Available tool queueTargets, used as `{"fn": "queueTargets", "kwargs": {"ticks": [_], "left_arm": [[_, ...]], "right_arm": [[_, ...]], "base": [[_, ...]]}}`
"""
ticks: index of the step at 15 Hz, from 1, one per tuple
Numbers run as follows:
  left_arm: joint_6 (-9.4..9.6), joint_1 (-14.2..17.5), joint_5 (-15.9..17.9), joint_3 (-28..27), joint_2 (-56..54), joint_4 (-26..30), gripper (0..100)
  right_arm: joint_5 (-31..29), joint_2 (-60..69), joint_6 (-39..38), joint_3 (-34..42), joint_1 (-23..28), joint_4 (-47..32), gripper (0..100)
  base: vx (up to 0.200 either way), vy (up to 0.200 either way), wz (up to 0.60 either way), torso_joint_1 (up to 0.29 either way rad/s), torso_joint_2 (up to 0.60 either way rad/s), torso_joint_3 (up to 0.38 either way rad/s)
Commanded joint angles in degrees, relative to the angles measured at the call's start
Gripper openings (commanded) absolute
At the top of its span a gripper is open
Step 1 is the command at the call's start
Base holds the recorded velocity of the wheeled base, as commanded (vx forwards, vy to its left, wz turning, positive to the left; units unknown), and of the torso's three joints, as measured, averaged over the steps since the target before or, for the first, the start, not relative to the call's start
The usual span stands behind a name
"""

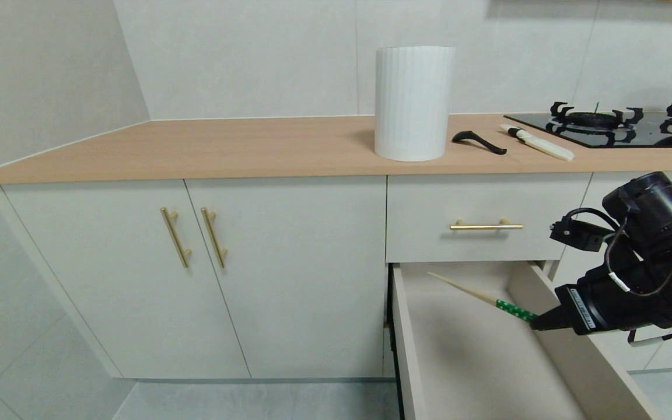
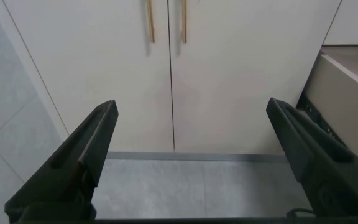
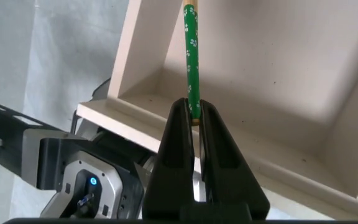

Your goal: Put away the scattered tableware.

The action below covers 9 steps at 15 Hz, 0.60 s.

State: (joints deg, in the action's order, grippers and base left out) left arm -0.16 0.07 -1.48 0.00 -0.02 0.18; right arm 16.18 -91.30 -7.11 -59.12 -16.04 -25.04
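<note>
Aloft, chopstick over open drawer.

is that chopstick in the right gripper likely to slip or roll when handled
The chopstick looks thin, stiff and light. Pinched only at its green end by the right gripper, it may pivot. It could roll in the drawer.

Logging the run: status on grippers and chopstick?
Right gripper shut on chopstick, tip over open drawer. Left gripper open, facing cabinet doors. Nothing blocks the drop.
</note>
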Motion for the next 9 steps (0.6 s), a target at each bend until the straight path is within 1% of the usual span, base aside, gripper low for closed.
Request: {"fn": "queueTargets", "kwargs": {"ticks": [1,4,5,6,7,8,9], "left_arm": [[-0.02,0.0,0.0,0.0,0.0,0.0,100],[-0.02,0.0,0.0,0.0,0.0,0.0,100],[-0.02,0.0,0.0,0.0,0.0,0.0,100],[-0.02,0.0,0.0,0.0,0.0,0.0,100],[-0.02,0.0,0.0,0.0,0.0,0.0,100],[-0.02,0.0,0.0,0.0,0.0,0.0,100],[-0.02,0.0,0.0,0.0,0.0,0.0,100]], "right_arm": [[0.0,-2.6,-0.4,0.0,0.0,1.6,0],[-0.4,-12.4,-1.2,-0.6,-0.1,5.2,0],[-0.6,-13.8,-1.8,-0.7,-0.1,5.6,0],[-3.0,-19.6,-6.0,-1.4,-1.0,9.5,0],[-4.5,-21.6,-7.7,-1.5,-1.8,11.2,0],[-8.1,-25.9,-11.6,-1.4,-3.5,16.0,0],[-9.4,-28.9,-12.6,-1.6,-4.6,19.0,0]], "base": [[0.0,0.0,0.0,0.0,0.0,0.0],[0.0,0.0,0.0,0.0,0.0,0.0],[0.0,0.0,0.0,0.0,0.0,0.0],[0.0,0.0,0.0,0.0,0.0,0.0],[0.0,0.0,0.0,0.0,0.0,0.0],[0.0,0.0,0.0,0.0,0.0,0.0],[0.0,0.0,0.0,0.0,0.0,0.0]]}}
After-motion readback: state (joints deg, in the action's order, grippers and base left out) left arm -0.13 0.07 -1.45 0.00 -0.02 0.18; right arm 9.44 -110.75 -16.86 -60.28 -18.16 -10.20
